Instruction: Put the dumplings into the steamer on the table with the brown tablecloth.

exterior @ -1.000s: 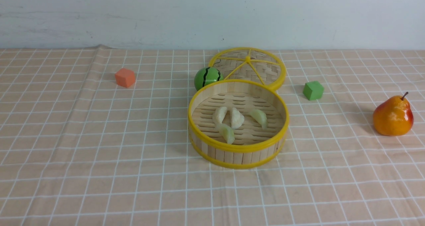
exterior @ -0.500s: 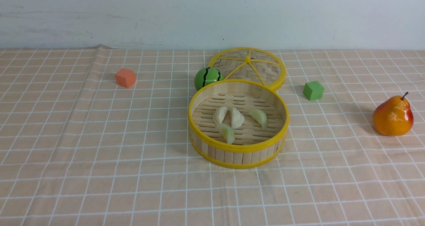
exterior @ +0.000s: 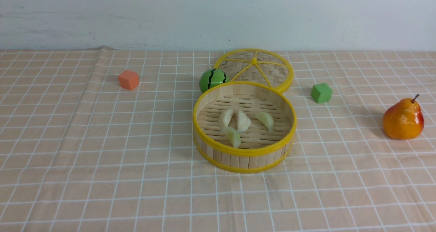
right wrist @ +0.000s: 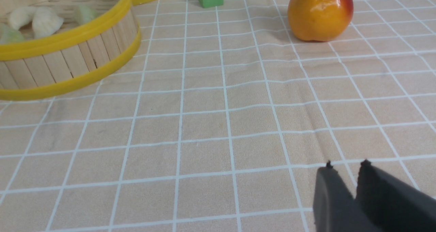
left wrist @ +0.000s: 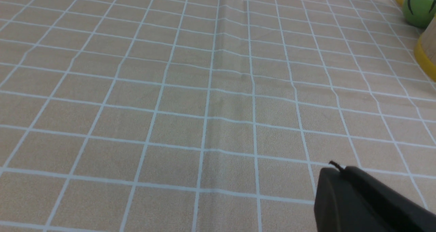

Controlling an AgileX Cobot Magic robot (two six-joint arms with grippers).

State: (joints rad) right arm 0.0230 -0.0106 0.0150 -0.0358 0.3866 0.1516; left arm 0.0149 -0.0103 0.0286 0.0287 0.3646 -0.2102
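All four toy dumplings lie inside the round bamboo steamer, on its slatted floor. Two are cream and sit side by side; one pale green dumpling rests just in front of them, and the other green one lies to their right, a little apart. The steamer stands near the middle of the surface, on the brown tablecloth with its white grid.

Behind the steamer is a woven bamboo lid with yellow spokes. A green ball with black stripes sits beside the lid, at the steamer's back left. An orange block is well apart on the left; a green block is to the right of the lid, and a red-and-orange pear stands farther right.

The left jaws are pressed together with nothing between them. The right jaws are slightly spread, a narrow gap between their tips, and hold nothing.
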